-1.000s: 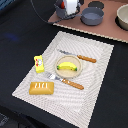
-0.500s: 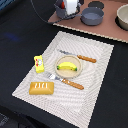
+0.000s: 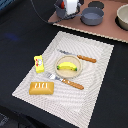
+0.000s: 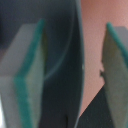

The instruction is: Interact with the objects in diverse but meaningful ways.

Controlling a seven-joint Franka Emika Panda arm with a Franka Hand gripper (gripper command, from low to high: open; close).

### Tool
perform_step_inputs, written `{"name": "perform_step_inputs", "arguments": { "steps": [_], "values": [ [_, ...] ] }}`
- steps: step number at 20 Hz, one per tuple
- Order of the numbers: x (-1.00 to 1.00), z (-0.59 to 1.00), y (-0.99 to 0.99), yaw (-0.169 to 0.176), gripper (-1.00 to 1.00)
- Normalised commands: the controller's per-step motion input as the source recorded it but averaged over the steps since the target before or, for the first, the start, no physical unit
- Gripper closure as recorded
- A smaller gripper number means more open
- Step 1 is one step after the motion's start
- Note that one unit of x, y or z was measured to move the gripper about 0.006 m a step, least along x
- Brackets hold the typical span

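Pincer (image 3: 70, 11) sits at the far edge of the scene in the exterior view, over a dark grey-blue pot (image 3: 63, 10) on the pinkish board (image 3: 107, 31); something red shows at the pot's rim, too small to name. Wrist view: the two fingers (image 4: 25, 75) stand well apart, so the pincer is open; a curved grey pot wall (image 4: 65, 60) runs between them, one finger on each side of it; contact with the wall cannot be told, picture blurred.

A second grey-blue pot (image 3: 92, 16) stands just beside, toward the exterior view's right, with a dark lid-like disc (image 3: 95, 4) behind it; a pale bowl (image 3: 123, 16) is cut by the frame edge.

Well apart from the pincer, nearer the camera, a striped cloth mat (image 3: 95, 70) lies on the dark surface (image 3: 20, 45); on it a small plate (image 3: 69, 66) carries the yellow banana (image 3: 69, 65); a wooden-handled knife (image 3: 78, 56) lies just behind the plate, a wooden-handled fork (image 3: 66, 81) just in front; the yellow packet with red print (image 3: 39, 63) stands upright at the mat's edge toward the exterior view's left; the golden-brown bread loaf (image 3: 41, 88) lies flat at the near corner.
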Motion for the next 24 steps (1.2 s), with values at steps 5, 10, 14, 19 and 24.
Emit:
{"name": "perform_step_inputs", "arguments": {
  "steps": [5, 10, 14, 19, 24],
  "values": [
    [0.0, 0.47, 0.24, 0.0, -1.0],
    [0.0, 0.44, 0.22, 0.0, -1.0],
    [0.0, 0.31, 0.18, 0.0, -1.0],
    [0.0, 0.26, 0.16, 0.0, -1.0],
    [0.07, 0.26, -0.02, -0.006, -1.0]
  ]
}}
